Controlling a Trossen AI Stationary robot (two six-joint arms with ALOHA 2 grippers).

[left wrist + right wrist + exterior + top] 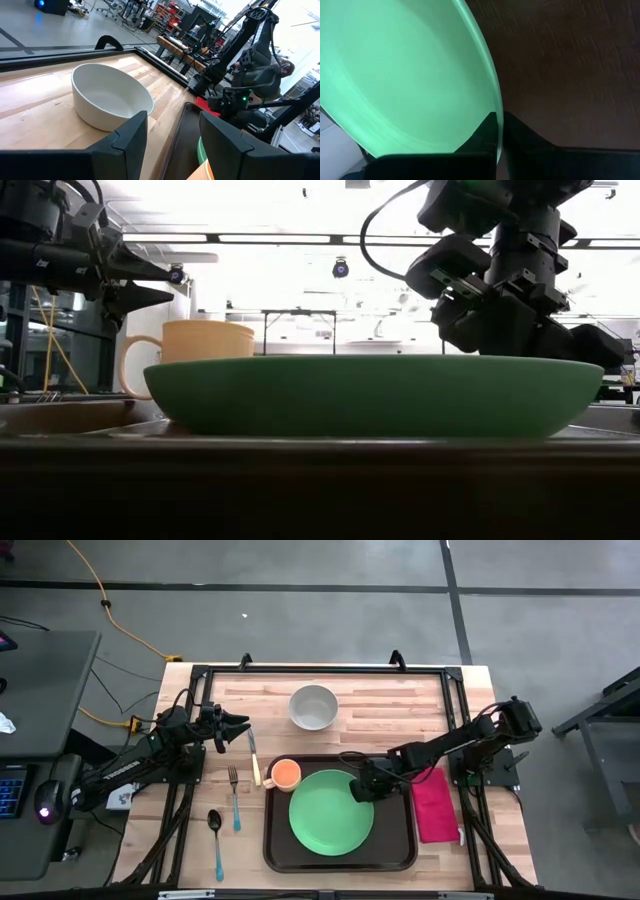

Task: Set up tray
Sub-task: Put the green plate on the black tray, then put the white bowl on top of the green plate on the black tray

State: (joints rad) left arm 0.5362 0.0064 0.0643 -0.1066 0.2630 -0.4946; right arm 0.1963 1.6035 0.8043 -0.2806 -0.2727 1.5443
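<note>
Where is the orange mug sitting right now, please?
In the high view, the orange mug sits in the tray's far left corner, beside the green plate, with the knife just outside.

This is a robotics lab or workshop — not a home. The wooden desk (330,730) stands on a bare grey concrete floor (330,610) marked with dark tape lines, and a black metal frame (320,670) runs round its edge. A yellow cable (120,625) trails across the floor at the far left. To the left, a side table carries a keyboard (12,790) and a mouse (45,808). Past the desk's far edge the left wrist view shows an open hall — benches, racks and equipment (200,30). Long strip lights (300,238) hang overhead.
</note>
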